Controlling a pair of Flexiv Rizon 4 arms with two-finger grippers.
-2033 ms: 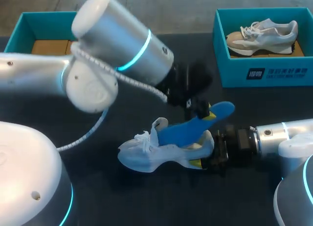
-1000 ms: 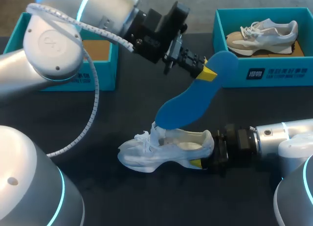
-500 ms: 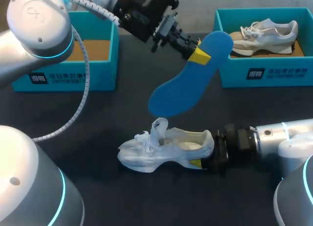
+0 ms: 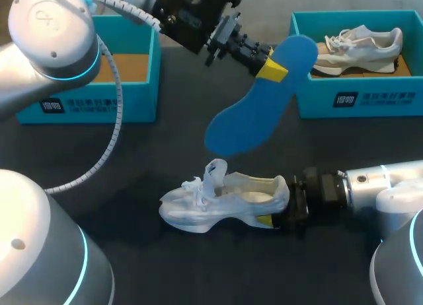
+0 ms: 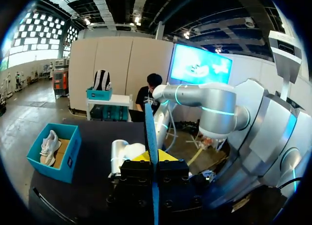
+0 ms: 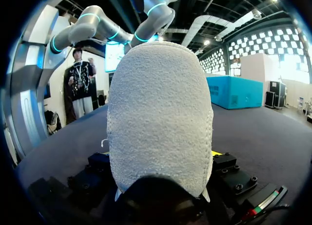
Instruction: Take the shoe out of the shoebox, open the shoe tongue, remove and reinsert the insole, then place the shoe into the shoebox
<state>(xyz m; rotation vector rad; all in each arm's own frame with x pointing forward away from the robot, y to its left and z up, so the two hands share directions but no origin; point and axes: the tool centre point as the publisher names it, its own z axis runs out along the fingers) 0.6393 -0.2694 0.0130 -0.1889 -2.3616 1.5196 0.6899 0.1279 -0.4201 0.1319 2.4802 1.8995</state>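
Two teal boxes stand at the far side of the dark worktop (image 4: 165, 146). The left box (image 4: 86, 103) shows a brown cardboard floor; the left arm crosses above it and hides part of the inside. The right box (image 4: 370, 100) holds a grey shoe (image 4: 353, 49) lying on its side on brown card, toe toward the middle of the worktop. In the left wrist view the same right box (image 5: 70, 152) and grey shoe (image 5: 48, 146) appear off to one side of the fingers.

The left gripper (image 4: 271, 68) is raised above the worktop, between the two boxes. Its yellow-tipped fingers are pressed together on the heel end of the blue insole (image 4: 258, 107). The insole hangs slanting down from them, its toe end in the air above the white shoe (image 4: 225, 203) and apart from it. In the left wrist view the insole (image 5: 151, 137) shows edge-on, pinched between the two fingers.

The white shoe rests upright on its sole near the middle of the worktop, tongue lifted, toe toward the left arm's side. The right gripper (image 4: 274, 216) lies low at its heel, its fingers clamping the heel from two sides; one yellow fingertip (image 4: 264, 220) shows beside the sole. In the right wrist view the heel (image 6: 161, 118) fills the space between the fingers.
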